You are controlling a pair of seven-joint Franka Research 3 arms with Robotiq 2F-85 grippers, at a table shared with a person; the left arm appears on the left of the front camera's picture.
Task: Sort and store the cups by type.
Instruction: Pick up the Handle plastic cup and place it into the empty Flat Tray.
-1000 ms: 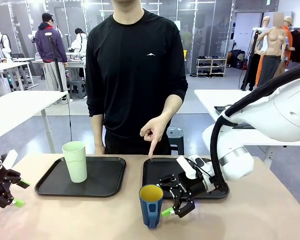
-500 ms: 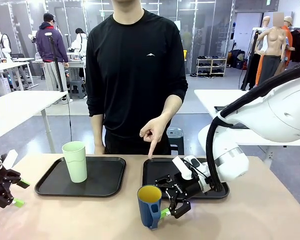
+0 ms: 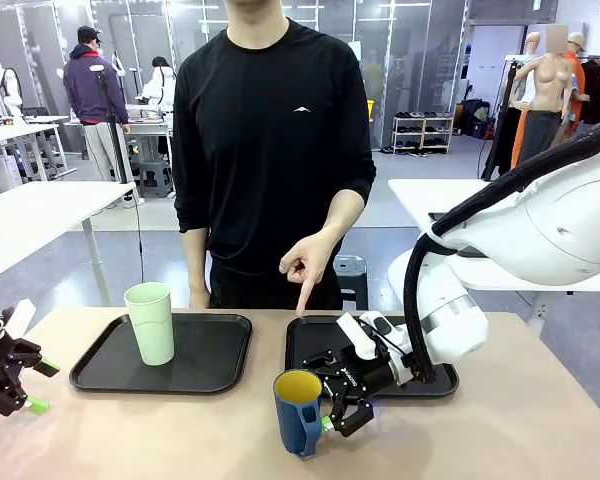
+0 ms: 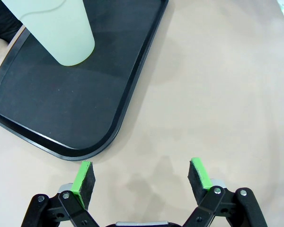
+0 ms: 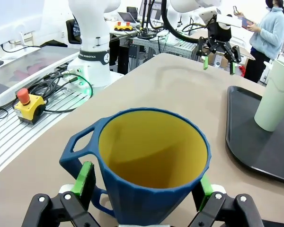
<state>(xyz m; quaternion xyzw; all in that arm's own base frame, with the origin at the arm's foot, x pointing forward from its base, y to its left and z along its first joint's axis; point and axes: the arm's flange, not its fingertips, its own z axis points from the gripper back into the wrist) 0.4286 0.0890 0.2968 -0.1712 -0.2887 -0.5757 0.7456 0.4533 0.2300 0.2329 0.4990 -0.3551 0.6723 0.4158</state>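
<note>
Fingers (image 5: 85, 182) of your right gripper (image 3: 332, 412) stand apart on either side of the dark blue handled mug with a yellow inside (image 3: 300, 411), which stands upright on the tan table (image 3: 500, 430) near its front edge, just before the right black tray (image 3: 315, 340). Your tall mint-green plastic tumbler (image 3: 150, 322) stands upright on the left black tray (image 3: 205, 360). Your left gripper (image 4: 141, 177) hangs with fingers spread over bare table off that tray's corner. A person's hand (image 3: 307, 265) points down at the right tray.

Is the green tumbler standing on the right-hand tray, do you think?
No, the green tumbler stands upright on the left tray.
</note>
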